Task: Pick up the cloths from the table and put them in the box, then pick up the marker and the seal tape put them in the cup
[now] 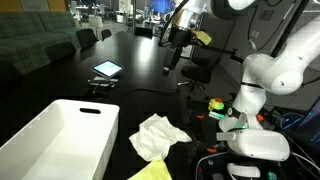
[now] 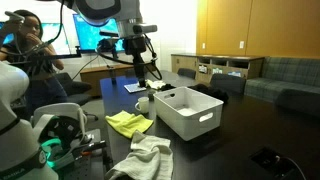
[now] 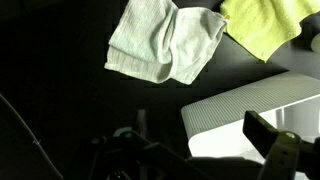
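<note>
The off-white cloth [image 3: 165, 40] lies crumpled on the dark table, with the yellow cloth [image 3: 265, 22] right beside it. Both cloths also show in both exterior views: the off-white cloth [image 1: 160, 135] [image 2: 145, 155] and the yellow cloth [image 1: 150, 172] [image 2: 128, 123]. The white box [image 1: 60, 135] [image 2: 190, 110] [image 3: 250, 110] stands next to them, empty as far as I see. A white cup [image 2: 143, 102] stands beside the box. My gripper [image 1: 175, 55] [image 2: 140, 68] [image 3: 195, 150] hangs open high above the table, holding nothing. I cannot make out the marker or the seal tape.
A tablet [image 1: 106, 69] lies further back on the table. The white robot base [image 1: 260, 145] with cables stands at the table's edge near the cloths. Chairs and a sofa [image 1: 40, 40] surround the table, and a person [image 2: 25, 40] stands behind it.
</note>
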Motion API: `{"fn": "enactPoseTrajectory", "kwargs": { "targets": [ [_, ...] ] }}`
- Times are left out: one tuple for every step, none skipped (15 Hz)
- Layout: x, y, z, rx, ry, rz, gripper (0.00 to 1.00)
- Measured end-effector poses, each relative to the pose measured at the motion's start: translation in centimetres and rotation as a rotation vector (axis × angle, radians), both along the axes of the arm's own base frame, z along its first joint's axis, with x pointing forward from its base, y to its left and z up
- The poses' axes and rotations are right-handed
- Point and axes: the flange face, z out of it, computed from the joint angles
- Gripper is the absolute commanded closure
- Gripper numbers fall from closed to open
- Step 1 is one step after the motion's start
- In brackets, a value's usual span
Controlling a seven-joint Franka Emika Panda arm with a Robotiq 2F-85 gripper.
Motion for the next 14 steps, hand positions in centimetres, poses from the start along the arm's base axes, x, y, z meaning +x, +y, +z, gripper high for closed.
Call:
{"fn": "enactPoseTrajectory", "kwargs": {
  "targets": [
    [0.1, 0.0, 0.2, 0.000, -0.004, 0.000, 0.00],
    [0.1, 0.0, 0.4, 0.000, -0.008, 0.000, 0.00],
    [0.1, 0.0, 0.5, 0.001, -0.011, 0.000, 0.00],
    [0.1, 0.0, 0.5, 0.001, -0.011, 0.000, 0.00],
    [0.1, 0.0, 0.4, 0.000, -0.009, 0.000, 0.00],
    [0.0, 0.0, 0.2, 0.000, -0.004, 0.000, 0.00],
    [0.0, 0.0, -0.1, 0.000, 0.002, 0.000, 0.00],
    [0.0, -0.1, -0.5, 0.000, 0.012, -0.001, 0.00],
    [0.0, -0.1, -1.0, 0.000, 0.024, -0.004, 0.00],
    [0.0, -0.3, -1.7, 0.001, 0.038, -0.010, 0.00],
    [0.1, -0.4, -2.5, 0.002, 0.052, -0.019, 0.00],
    [0.2, -0.6, -3.6, 0.003, 0.067, -0.030, 0.00],
    [0.5, -0.8, -4.7, 0.007, 0.078, -0.041, 0.00],
    [0.8, -1.0, -6.1, 0.013, 0.089, -0.054, 0.00]
  ]
}}
